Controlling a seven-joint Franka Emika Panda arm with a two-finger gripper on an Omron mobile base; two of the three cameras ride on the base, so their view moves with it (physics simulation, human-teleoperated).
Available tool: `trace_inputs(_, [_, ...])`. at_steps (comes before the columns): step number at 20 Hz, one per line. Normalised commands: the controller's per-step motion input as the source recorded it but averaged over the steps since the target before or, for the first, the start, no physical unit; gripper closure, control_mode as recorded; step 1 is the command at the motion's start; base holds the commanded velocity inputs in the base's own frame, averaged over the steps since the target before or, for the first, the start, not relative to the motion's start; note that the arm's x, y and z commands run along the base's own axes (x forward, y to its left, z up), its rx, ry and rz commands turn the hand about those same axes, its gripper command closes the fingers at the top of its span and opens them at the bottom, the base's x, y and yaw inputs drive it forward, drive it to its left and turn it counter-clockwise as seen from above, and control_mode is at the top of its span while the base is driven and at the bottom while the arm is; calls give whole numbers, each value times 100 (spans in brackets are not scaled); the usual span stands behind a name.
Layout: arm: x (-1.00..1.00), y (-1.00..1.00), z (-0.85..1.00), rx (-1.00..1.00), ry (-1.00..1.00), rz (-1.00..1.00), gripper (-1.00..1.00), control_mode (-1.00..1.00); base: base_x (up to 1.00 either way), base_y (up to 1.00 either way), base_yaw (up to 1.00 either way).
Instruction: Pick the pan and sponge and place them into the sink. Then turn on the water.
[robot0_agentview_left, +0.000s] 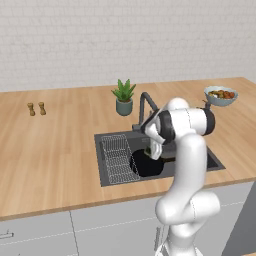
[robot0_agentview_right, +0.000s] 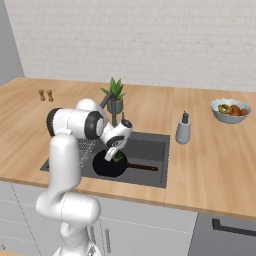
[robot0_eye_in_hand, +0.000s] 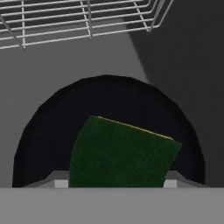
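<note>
1. Left base view: arm folded over at the elbow, forearm angled down into the sink (robot0_agentview_left: 112, 176), gripper (robot0_agentview_left: 151, 151) low over the pan (robot0_agentview_left: 145, 166) lying on the basin floor. Wire rack (robot0_agentview_left: 118, 159) just left of the tool; faucet (robot0_agentview_left: 146, 107) directly behind it, plant pot (robot0_agentview_left: 124, 106) beyond on the left, fruit bowl (robot0_agentview_left: 220, 95) far off to the right.

2. Right base view: wrist bent downward, gripper (robot0_agentview_right: 117, 154) just above the pan (robot0_agentview_right: 107, 167), sponge (robot0_agentview_right: 119, 157) green between the tips. Pan handle (robot0_agentview_right: 142, 168) stretching away to the right. Soap dispenser (robot0_agentview_right: 183, 131) well to the right on the counter (robot0_agentview_right: 220, 165); two small shakers (robot0_agentview_right: 45, 95) far left.

3. Hand view: looking straight down, sponge (robot0_eye_in_hand: 120, 153) pinched between the partly closed jaws, yellow edge uppermost, black pan (robot0_eye_in_hand: 109, 98) right beneath, wire rack (robot0_eye_in_hand: 78, 19) ahead.
</note>
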Motion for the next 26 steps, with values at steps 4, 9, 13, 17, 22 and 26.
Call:
trace_inputs(4, [5,32,-27,0,0,10,100,-100,0,0,0])
trace_inputs(9, [0,20,-17,0,0,6,100,-100,0,0,0])
trace_inputs(13, [0,13,-12,0,1,5,100,-100,0,0,0])
trace_inputs(17, [0,7,-5,0,0,4,-100,-100,0,0,0])
trace_inputs(22, [0,0,0,0,0,2,-100,-100,0,0,0])
trace_inputs(26, [10,-1,0,0,0,2,-100,-100,0,0,0])
